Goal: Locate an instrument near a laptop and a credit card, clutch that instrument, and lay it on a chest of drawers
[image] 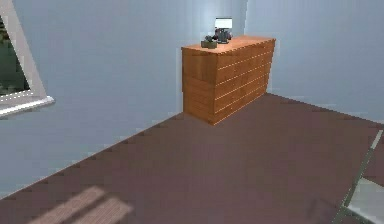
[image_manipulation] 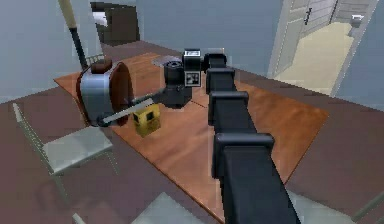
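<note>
The instrument (image_manipulation: 103, 92) is just left of the gripper (image_manipulation: 168, 95) and a little nearer the camera, over the left end of the wooden table (image_manipulation: 262, 122). It has a round brown body with a broad grey band around its side. Its long axis runs from this body up along a thin dark neck to a pale cream head at the top of the arm side view. The neck points up and leans slightly left, away from the gripper. Whether the body rests on the tabletop or hangs clear cannot be told.

The gripper is a dark, stubby, rounded block at the end of the dark square-sectioned arm (image_manipulation: 236, 125), with two white squares (image_manipulation: 192, 57) just right of it. The set of its fingers cannot be made out, and I cannot tell whether it holds anything.

Below and left of the gripper there is one small yellow blocky thing (image_manipulation: 148, 121), with a flat grey strip (image_manipulation: 128, 112) between it and the instrument. One grey chair (image_manipulation: 75, 150) stands farther left, below the instrument.

In the forward view, one chest of drawers (image: 230, 80) of smooth orange-brown wood stands in a corner on a dark floor. Two things are on its top, a dark lump (image: 211, 42) and a small white one (image: 224, 24).
</note>
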